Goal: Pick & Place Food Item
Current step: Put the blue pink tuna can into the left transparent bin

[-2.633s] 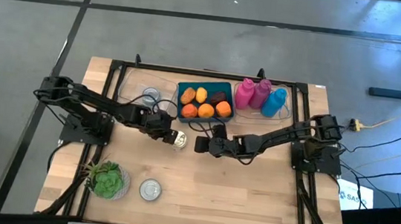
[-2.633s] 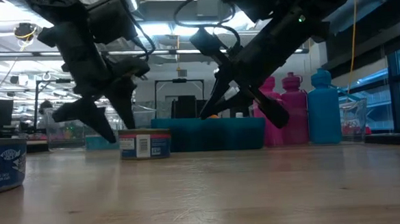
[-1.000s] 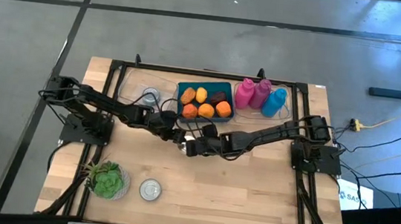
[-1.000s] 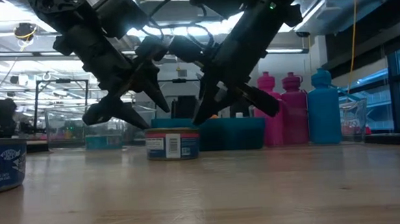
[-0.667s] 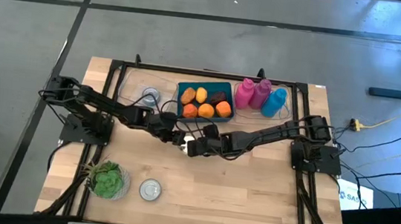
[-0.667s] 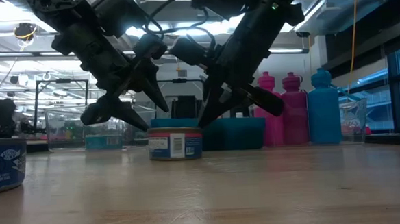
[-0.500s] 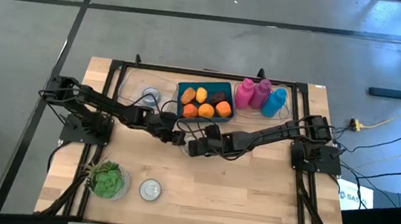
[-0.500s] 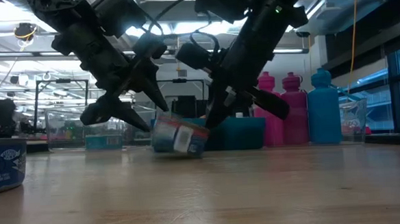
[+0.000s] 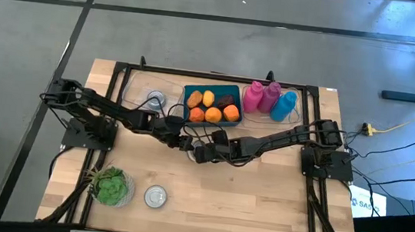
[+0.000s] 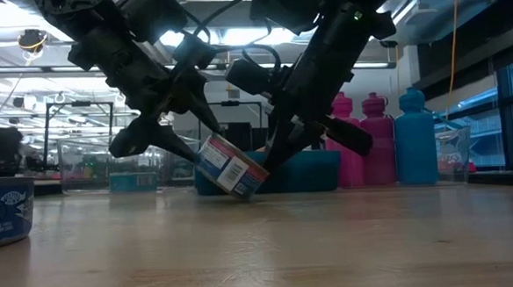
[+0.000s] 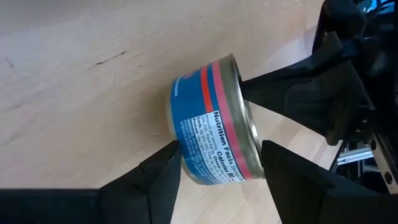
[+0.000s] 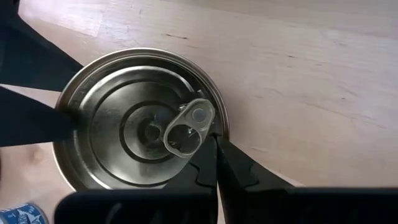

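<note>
At the centre of the high view, just below the blue tray (image 9: 212, 96), a tin can (image 10: 229, 166) sits tilted on the table (image 9: 260, 206). The left pincer (image 11: 217, 163) stands open astride its label, gripping nothing. The right pincer (image 12: 216, 163), nearly shut, wedges under the ring pull. Squaring the can first should give a firmer grip.

Grey concrete floor (image 9: 199, 46), ceiling lights (image 10: 200, 39)

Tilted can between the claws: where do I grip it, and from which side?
Grip the can across its curved label wall, coming from the left arm's side. It leans on its bottom edge, and the left claw already straddles that wall, while the lid faces the right claw.
</note>
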### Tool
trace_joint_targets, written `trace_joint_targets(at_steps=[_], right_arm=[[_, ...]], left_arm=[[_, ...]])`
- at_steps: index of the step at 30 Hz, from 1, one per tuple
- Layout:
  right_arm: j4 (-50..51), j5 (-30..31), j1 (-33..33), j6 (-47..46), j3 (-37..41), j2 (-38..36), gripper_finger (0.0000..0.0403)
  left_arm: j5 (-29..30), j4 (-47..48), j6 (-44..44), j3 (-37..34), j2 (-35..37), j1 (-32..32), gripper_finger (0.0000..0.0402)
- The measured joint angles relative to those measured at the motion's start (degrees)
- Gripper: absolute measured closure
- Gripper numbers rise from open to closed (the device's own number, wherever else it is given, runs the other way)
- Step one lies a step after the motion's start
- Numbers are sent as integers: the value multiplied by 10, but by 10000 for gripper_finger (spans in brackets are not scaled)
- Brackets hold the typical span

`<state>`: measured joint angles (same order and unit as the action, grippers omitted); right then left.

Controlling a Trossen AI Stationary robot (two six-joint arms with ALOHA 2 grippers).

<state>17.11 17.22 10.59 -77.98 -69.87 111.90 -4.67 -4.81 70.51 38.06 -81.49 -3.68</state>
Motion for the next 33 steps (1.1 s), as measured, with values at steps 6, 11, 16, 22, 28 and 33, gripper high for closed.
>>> trace_joint_targets(at_steps=[6,11,16,22,28,33], right_arm=[[-11,7,0,4,0,0,403],[-17,8,0,5,1,0,403],[-20,12,0,5,0,0,403],[-28,7,1,5,-1,2,403],[-27,8,0,5,-1,2,403],[-28,3,0,5,-2,8,403]], left_arm=[[10,-1,-6,0,0,7,189],[23,-3,-12,-1,-1,7,189],[21,-25,-13,-2,-23,7,189],[2,-58,5,-2,-64,13,189],[-34,-78,-3,-2,-79,14,189],[-41,-77,-14,-2,-78,14,197]])
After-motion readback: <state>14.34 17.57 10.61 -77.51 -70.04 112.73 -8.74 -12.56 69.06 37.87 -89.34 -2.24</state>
